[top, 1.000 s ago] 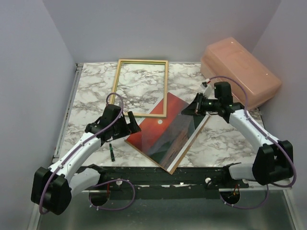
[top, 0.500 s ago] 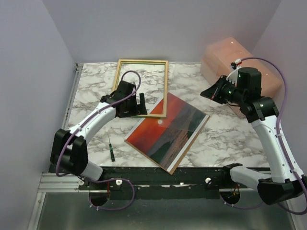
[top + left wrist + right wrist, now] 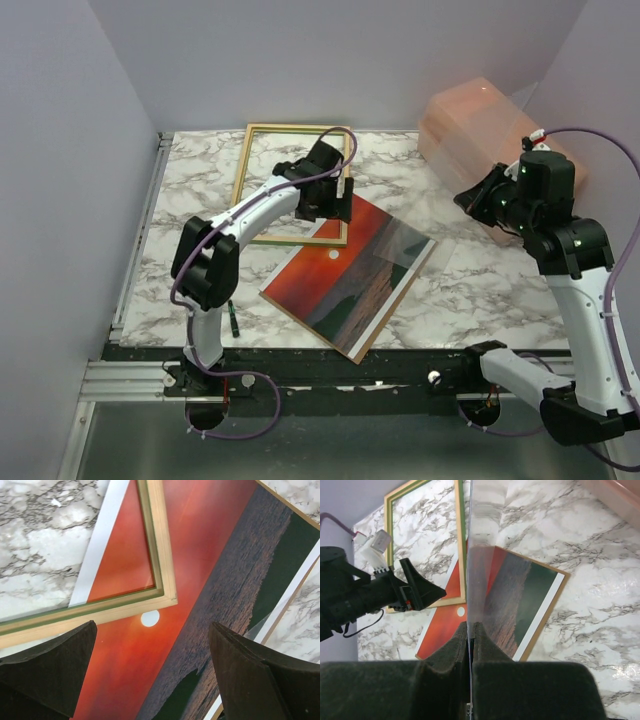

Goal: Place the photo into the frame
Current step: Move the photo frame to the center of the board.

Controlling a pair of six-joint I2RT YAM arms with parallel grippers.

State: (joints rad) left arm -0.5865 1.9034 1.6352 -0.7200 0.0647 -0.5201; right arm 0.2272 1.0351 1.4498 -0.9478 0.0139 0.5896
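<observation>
The photo (image 3: 345,270), a red-orange sunset print, lies face up on the brown backing board (image 3: 392,312) at the table's middle. The frame (image 3: 293,129) lies behind it with pale wood up and a green inner edge. Its near right corner (image 3: 162,592) overlaps the photo (image 3: 200,570). My left gripper (image 3: 333,205) hovers open and empty over that corner, its jaws (image 3: 152,630) wide apart above the white sun. My right gripper (image 3: 472,197) is raised at the right, shut on the clear sheet (image 3: 487,530), which stands edge-on between its fingers (image 3: 470,627).
A pink plastic box (image 3: 520,125) stands at the back right, partly behind the clear sheet (image 3: 455,150). A small dark tool (image 3: 233,318) lies near the front left edge. Grey walls enclose the marble table (image 3: 190,190) on three sides.
My left arm swung from the front left across to the frame's near right corner. My right arm lifted the clear sheet off the photo, up and to the right.
</observation>
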